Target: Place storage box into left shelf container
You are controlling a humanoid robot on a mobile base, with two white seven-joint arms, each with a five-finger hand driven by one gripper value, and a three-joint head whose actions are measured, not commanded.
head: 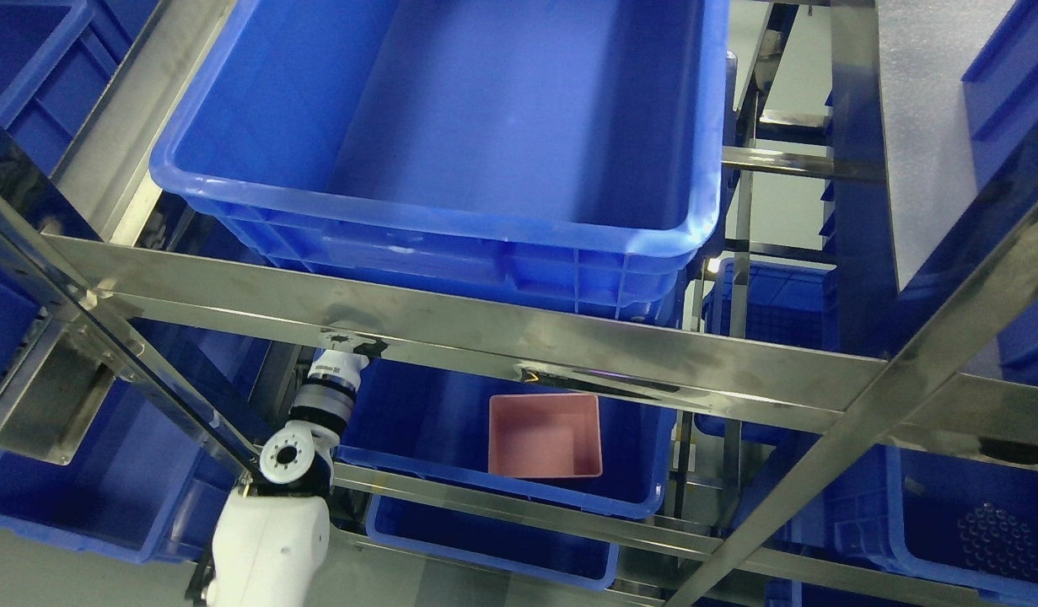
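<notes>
One pink storage box (545, 436), open top, sitting inside blue container (451, 426) on shelf level below the steel crossbar (502, 341). Box toward right half of that container, upright, slightly skewed, far edge partly hidden under crossbar. Apart from the arm, not touched by anything visible.

Left arm (274, 523) entering from lower left, white upper shell, round joint, black-and-silver wrist section rising toward crossbar. Left hand (347, 344) mostly hidden behind crossbar; only dark bit showing at bar's lower edge. Finger state: cannot tell, blocked by bar. Wrist near left end of the container holding pink box, well apart from box itself.

Right arm not visible.

Large blue bin (451, 126) on upper level, filling top centre of view, nothing showing inside, two stacked rims visible at its front. Resting above crossbar.

Second lower blue bin (493, 548) below the box's container, only front part showing, behind another steel rail (519, 506).

More blue bins: upper left (29, 76), lower left (105, 497), right middle behind upright (771, 303), lower right (965, 514) with round dotted pattern on its floor. Contents of these not clear.

Diagonal steel frame member (890, 396) crossing right side from lower centre to upper right. Another diagonal steel post (105, 337) on left, meeting crossbar near left edge. Grey panel (932, 126) at upper right.

Whole view tilted, shelf lines running slanted.
</notes>
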